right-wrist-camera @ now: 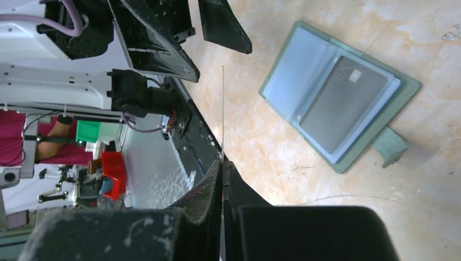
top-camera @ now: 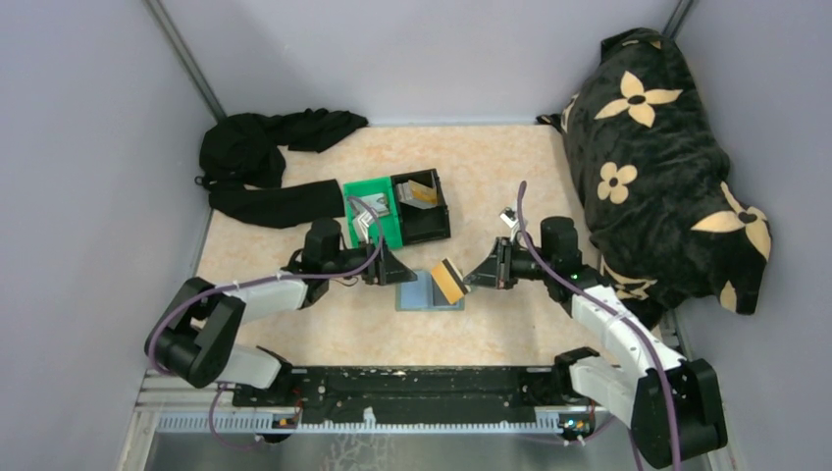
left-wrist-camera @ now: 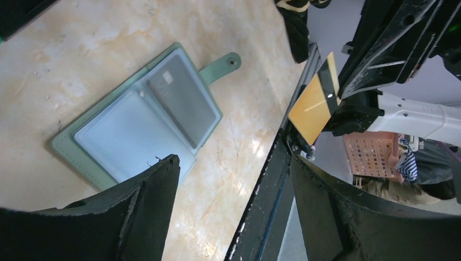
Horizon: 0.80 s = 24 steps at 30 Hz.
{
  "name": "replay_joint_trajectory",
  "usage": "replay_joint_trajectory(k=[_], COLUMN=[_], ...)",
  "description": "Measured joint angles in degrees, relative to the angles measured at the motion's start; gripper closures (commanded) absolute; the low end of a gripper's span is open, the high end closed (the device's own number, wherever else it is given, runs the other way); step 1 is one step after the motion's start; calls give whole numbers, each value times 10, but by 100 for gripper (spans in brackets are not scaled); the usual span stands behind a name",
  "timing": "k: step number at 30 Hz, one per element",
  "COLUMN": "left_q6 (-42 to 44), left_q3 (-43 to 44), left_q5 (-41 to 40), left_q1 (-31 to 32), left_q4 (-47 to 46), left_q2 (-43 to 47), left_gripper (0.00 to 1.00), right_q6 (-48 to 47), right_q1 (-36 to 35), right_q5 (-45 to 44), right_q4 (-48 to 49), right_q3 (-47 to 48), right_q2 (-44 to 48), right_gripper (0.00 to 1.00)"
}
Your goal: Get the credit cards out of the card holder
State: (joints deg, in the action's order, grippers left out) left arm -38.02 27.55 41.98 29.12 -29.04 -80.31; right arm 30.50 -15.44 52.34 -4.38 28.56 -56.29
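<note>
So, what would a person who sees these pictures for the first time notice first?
Probably the tan-gold card with a dark stripe, pinched in the right hand above the middle of the table. Beside it the grey-blue card holder lies open and flat, one grey card in its sleeve. At far right, a black flower-patterned blanket stands out.

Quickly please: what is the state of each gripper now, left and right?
Left gripper: jaws open, holding nothing.
Right gripper: jaws closed on a tan-gold credit card with a dark stripe.
</note>
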Motion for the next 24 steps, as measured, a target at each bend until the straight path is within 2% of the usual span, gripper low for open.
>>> replay_joint_trajectory(k=[2,5,12,14,21,24], left_q6=[-8,-26,-30,-28,-21,-21], left_q3=[0,0,14,22,38,39], left_q5=[17,40,70,76,88,92], left_q1=[0,5,55,66,90,92], left_q4=[-28,-79,-126,-132,-143,-147], left_q2=[-8,-24,-37,-40,-66,-75], left_gripper=[19,12,15,20,50,71], right_q6=[3,9,16,17,27,28], right_q1=[-7,-16,-38,-42,-49,-50], right_q5=[2,3,5,5,6,10], right_q4=[0,3,6,12,23,25], right_q3=[-1,-6,-17,-19,-20,-20], right_q2=[2,4,4,4,3,3], right_gripper=[100,100,100,100,100,100])
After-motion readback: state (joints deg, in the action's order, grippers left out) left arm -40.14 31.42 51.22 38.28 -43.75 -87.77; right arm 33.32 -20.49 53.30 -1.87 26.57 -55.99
